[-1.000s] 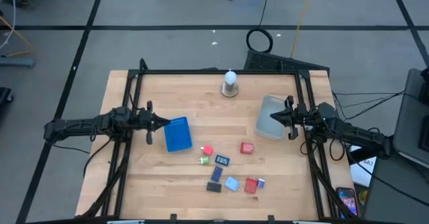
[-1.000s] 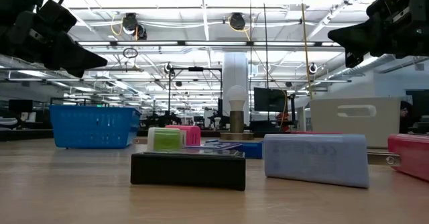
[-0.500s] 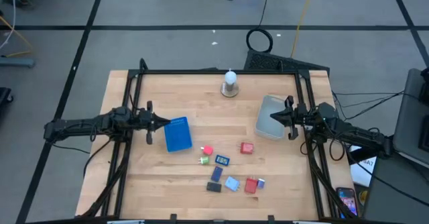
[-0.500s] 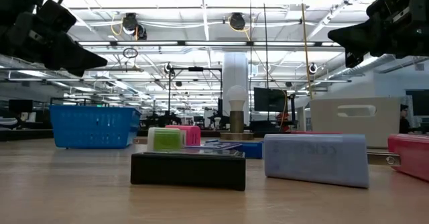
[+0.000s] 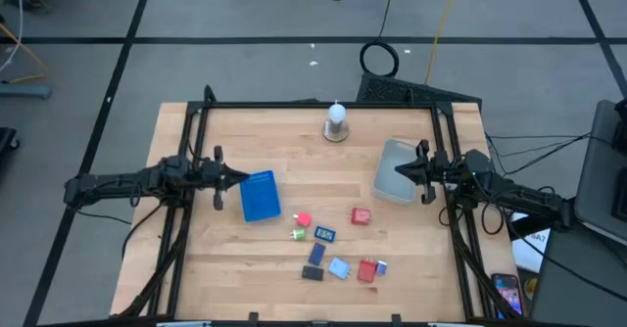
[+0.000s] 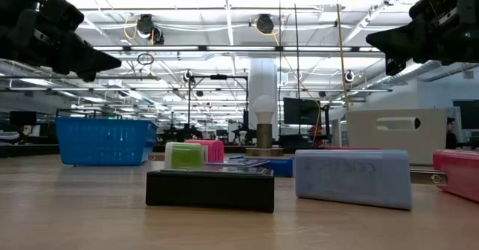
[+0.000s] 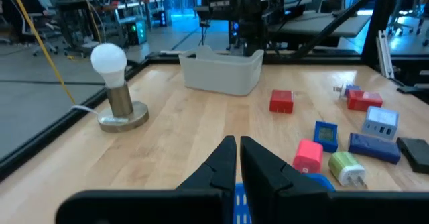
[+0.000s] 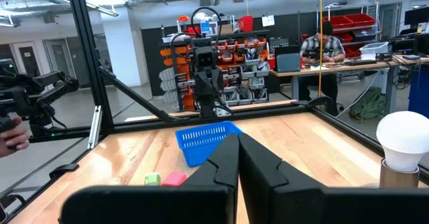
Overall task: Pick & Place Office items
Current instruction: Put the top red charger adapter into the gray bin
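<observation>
High view: I see nothing moved, so no pick has begun; office items (image 5: 333,247) sit at six o'clock. Left wrist view: left gripper (image 7: 237,150) pressed together, empty. Right wrist view: right gripper (image 8: 238,149) likewise.

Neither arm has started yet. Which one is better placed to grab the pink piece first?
Probably left. The left gripper, shut and empty, hovers by the blue basket, and the pink piece lies just past it. The right gripper, also shut, hangs over the grey bin, farther away.
</observation>
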